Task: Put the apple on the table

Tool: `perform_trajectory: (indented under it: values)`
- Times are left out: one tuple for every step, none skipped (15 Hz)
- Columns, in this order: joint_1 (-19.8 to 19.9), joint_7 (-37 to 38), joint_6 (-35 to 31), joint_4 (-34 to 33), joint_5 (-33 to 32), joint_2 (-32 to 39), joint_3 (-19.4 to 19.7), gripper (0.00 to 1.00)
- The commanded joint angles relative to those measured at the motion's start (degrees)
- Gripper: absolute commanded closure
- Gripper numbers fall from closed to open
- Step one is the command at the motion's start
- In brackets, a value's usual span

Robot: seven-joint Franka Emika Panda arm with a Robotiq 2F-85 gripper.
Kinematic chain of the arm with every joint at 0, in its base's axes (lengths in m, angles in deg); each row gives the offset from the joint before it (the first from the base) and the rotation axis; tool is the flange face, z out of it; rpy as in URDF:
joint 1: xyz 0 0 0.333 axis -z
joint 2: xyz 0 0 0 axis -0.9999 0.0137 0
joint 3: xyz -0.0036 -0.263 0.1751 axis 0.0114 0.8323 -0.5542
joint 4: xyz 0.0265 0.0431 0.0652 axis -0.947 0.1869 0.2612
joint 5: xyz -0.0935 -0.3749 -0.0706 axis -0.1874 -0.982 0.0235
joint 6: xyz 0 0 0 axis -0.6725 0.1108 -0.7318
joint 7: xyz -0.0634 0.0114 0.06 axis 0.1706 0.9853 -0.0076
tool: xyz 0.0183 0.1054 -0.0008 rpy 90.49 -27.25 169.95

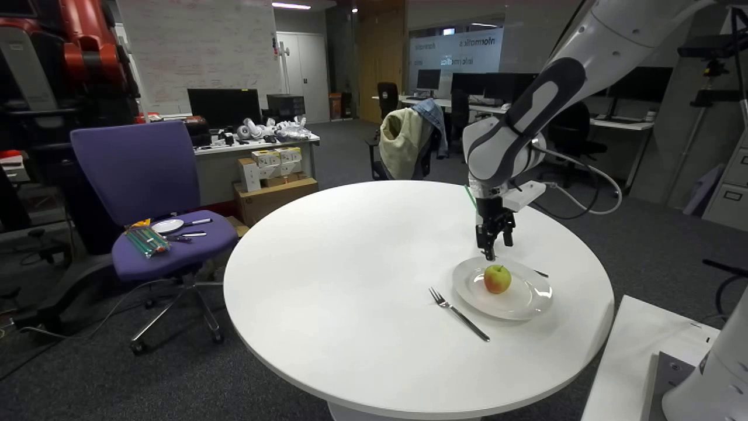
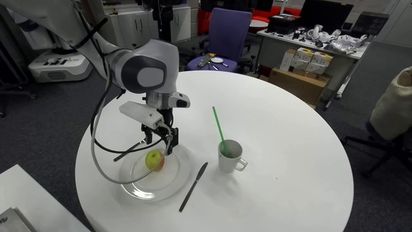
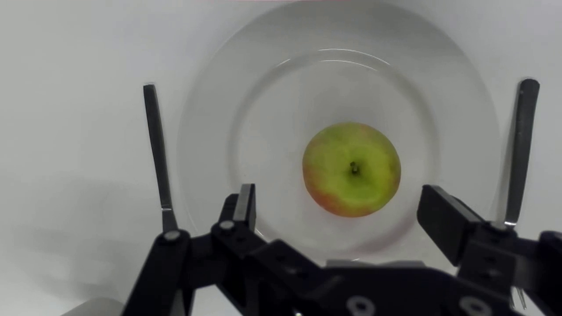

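The apple (image 1: 497, 279) is set on a round white plate (image 3: 467, 131), on the big white table (image 1: 327, 275). In the wrist view, with the plate taken as a clock, the apple is found a little off the middle, toward five o'clock. The tool (image 3: 337, 202) is seen at six o'clock and is held above the plate. Its two fingers (image 3: 443, 221) are spread wide, and they are held clear of the apple. A knife (image 3: 158, 149) is laid just beside the plate at nine o'clock, and a fork (image 3: 521, 149) at three o'clock. In an exterior view, a white cup (image 2: 226, 165) is seen at three o'clock from the plate, with the knife laid between them. A green straw (image 2: 219, 125) is stood in the cup, tipped toward eleven o'clock.
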Motion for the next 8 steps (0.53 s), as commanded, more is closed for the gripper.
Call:
perform_trajectory:
  values:
    - [0.2, 0.1, 0.1, -0.1, -0.1, 0.0, -0.2, 0.0]
    - [0.2, 0.1, 0.1, -0.1, -0.1, 0.0, -0.2, 0.0]
    - [0.2, 0.1, 0.1, -0.1, -0.1, 0.0, -0.2, 0.0]
    - [0.2, 0.1, 0.1, -0.1, -0.1, 0.0, -0.2, 0.0]
    - [0.2, 0.1, 0.1, -0.2, -0.1, 0.0, -0.2, 0.0]
    - [0.0, 0.7, 0.1, -0.2, -0.6, 0.2, -0.2, 0.0]
    - [-0.2, 0.8, 0.1, -0.2, -1.0, 0.4, -0.2, 0.0]
    - [-0.3, 1.0, 0.1, -0.3, -1.1, 0.8, -0.2, 0.0]
